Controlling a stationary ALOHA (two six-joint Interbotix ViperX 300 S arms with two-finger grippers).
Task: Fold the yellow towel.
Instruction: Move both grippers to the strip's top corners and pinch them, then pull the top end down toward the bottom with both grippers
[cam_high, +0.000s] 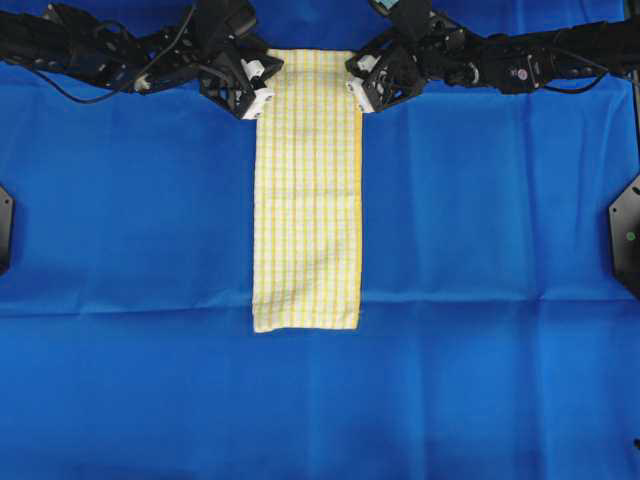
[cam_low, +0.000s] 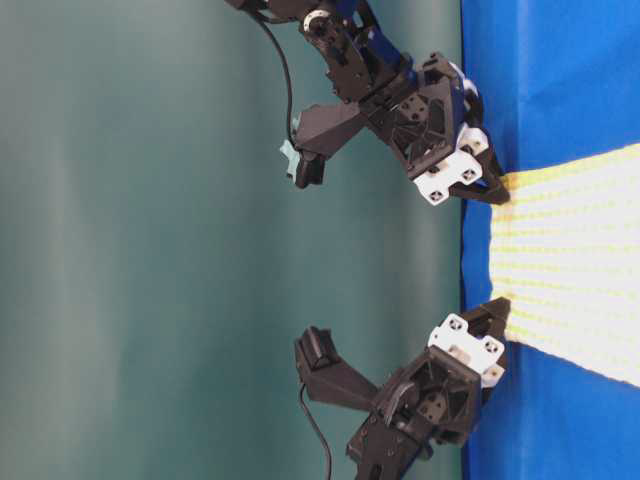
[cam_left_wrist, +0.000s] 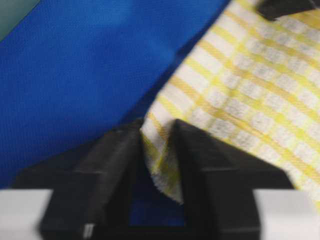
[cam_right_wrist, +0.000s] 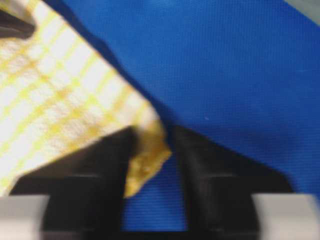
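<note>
Covering table, blue cloth (cam_high: 120, 220); teal wall (cam_low: 150, 250) behind; left claw (cam_high: 258, 95), right claw (cam_high: 360, 92) pinching yellow towel (cam_high: 307, 190) corners.

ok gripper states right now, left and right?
Left gripper: shut on a corner of the yellow towel.
Right gripper: towel corner sits between its fingers, but a gap shows; cannot tell if it is clamped.

You're looking at a yellow towel (cam_high: 306, 190) showing yellow-and-white checks, lying on plain blue cloth (cam_high: 130, 220); black-and-white grippers.
</note>
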